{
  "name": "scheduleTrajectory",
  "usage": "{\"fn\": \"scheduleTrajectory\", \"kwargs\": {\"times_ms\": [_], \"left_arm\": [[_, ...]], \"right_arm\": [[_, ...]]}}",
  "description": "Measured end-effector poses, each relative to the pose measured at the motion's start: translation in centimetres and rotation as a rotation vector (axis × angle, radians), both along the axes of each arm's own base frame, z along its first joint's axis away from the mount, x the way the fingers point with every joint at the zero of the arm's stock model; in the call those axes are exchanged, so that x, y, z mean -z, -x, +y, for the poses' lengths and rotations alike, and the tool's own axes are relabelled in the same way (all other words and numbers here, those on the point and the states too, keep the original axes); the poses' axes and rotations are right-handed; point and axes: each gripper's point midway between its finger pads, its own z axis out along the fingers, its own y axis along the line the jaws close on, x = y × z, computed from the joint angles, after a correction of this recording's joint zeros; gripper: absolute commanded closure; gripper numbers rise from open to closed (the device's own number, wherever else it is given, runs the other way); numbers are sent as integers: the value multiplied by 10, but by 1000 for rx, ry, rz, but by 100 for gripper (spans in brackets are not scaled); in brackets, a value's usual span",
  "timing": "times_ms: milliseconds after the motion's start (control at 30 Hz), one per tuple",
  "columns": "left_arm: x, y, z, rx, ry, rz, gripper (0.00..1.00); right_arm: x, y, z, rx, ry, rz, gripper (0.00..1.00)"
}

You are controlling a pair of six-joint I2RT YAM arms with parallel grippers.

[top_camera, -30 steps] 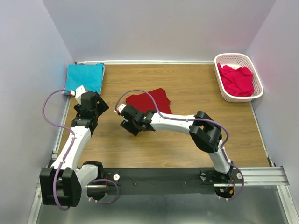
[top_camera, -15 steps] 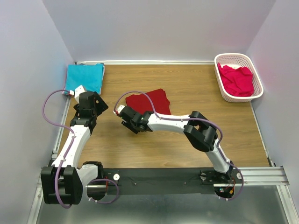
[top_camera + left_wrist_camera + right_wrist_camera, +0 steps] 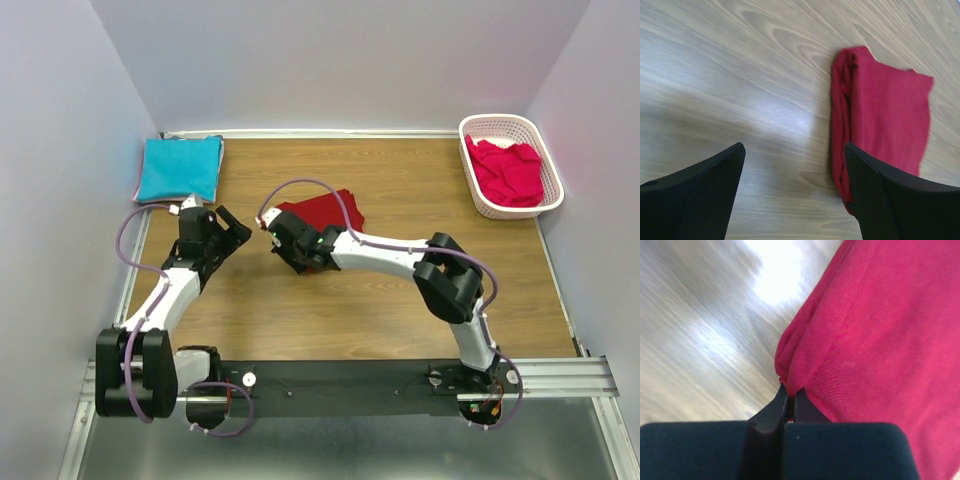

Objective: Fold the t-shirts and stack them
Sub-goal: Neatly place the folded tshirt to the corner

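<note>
Since a second ago the right claw [image 3: 284,232] has snapped shut at the 7 o'clock side of the dark red tee [image 3: 325,210]. The left arm has swung away from the turquoise tee [image 3: 180,167] toward the middle of the desk [image 3: 400,290].

At the right claw [image 3: 788,395] the jaws are pressed together, pinching a bunched fold at the rim of the dark red tee [image 3: 875,330]. That tee lies folded and flat just past the desk's centre, toward 12 o'clock.

At about 9 o'clock of it, apart from the cloth, the left claw [image 3: 233,228] is spread wide and holds nothing. In the left wrist view, the left claw [image 3: 794,147] frames bare wood, and the dark red tee [image 3: 885,115] lies ahead at 1 o'clock.

Farther out, the turquoise tee lies folded in the 10 o'clock corner. The pink-red tee [image 3: 510,172] is crumpled inside the basket [image 3: 476,130] in the 2 o'clock corner.
</note>
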Motion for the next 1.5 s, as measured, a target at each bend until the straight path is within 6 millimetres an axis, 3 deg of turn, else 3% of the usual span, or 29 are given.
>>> {"fn": "scheduleTrajectory", "kwargs": {"times_ms": [167,267,433,633,867,1133,1233,1333,1367,1467,1500], "left_arm": [[16,-9,-34,90,146,37,10],[24,-10,-52,124,229,50,9],[25,-8,-81,166,355,42,8],[23,-5,-97,163,465,0,7],[41,-5,-116,169,513,49,8],[46,-26,-126,144,546,28,12],[47,-35,-127,134,554,10,20],[51,-40,-129,130,549,7,47],[56,-40,-129,124,545,18,62],[66,-38,-127,114,528,39,79],[68,-38,-126,114,523,42,90]], "right_arm": [[-34,-7,7,16,-129,14,99],[-43,-9,10,20,-181,26,100],[-34,-6,8,21,-200,70,99],[-27,-4,6,21,-209,93,99],[-26,-1,9,13,-228,110,100],[-28,-1,12,13,-251,125,99],[-28,-1,12,11,-255,129,100],[-27,0,12,9,-256,132,99],[-27,0,13,9,-256,133,99],[-28,0,13,8,-259,132,99],[-28,0,13,9,-260,132,100]]}}
